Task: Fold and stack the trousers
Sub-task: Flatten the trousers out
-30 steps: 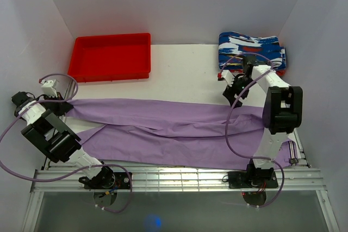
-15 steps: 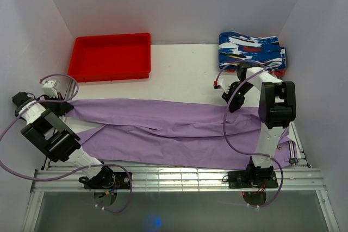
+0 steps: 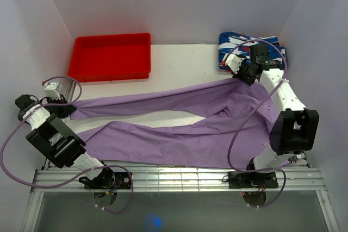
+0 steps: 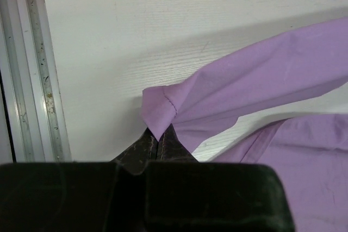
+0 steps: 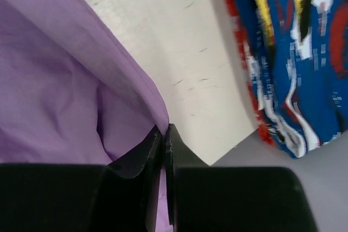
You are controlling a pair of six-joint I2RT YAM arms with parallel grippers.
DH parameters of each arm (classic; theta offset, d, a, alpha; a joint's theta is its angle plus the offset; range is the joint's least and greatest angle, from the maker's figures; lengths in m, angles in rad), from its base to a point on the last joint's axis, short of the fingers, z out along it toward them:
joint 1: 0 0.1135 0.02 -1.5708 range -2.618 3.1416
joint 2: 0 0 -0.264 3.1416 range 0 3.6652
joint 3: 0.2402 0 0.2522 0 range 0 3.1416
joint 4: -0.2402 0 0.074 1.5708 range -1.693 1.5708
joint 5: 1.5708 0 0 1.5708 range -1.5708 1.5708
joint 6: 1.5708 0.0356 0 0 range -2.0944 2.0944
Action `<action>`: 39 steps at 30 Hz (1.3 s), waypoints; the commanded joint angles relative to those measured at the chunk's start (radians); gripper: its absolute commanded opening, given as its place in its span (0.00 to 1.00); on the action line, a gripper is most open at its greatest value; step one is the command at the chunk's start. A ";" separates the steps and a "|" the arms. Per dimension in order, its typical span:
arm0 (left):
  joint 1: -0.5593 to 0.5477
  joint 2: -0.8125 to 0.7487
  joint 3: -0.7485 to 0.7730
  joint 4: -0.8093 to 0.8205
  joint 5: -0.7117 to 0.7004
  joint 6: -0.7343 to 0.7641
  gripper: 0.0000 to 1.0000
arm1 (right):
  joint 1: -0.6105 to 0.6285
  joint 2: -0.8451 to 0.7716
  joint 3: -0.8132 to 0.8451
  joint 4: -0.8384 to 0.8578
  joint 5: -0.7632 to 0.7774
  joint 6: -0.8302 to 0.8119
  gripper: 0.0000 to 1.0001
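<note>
The lilac trousers lie spread across the table, legs running left, waist end at the right. My left gripper is shut on the hem of the far leg at the table's left edge. My right gripper is shut on the far edge of the trousers near the waist and holds it lifted toward the back right, beside the patterned stack. In the right wrist view, purple cloth runs between the closed fingers.
A red tray stands at the back left. A folded blue-white-red patterned stack lies at the back right, close to my right gripper, and shows as patterned cloth in the right wrist view. An aluminium rail borders the left edge.
My right gripper came down on the trousers' far edge, shut on it and pulled it up toward the back right. The cloth now slants upward to the right. The left gripper stayed put.
</note>
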 commanded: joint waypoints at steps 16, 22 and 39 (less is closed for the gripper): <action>0.009 0.013 -0.044 0.407 -0.034 -0.278 0.13 | 0.075 0.295 0.011 0.501 0.263 0.128 0.81; -0.003 0.091 0.069 0.410 -0.081 -0.367 0.40 | 0.058 0.119 0.032 0.359 0.234 0.135 0.90; -0.084 0.035 0.166 -0.194 -0.049 0.175 0.63 | -0.165 0.088 -0.213 -0.102 -0.050 0.149 0.68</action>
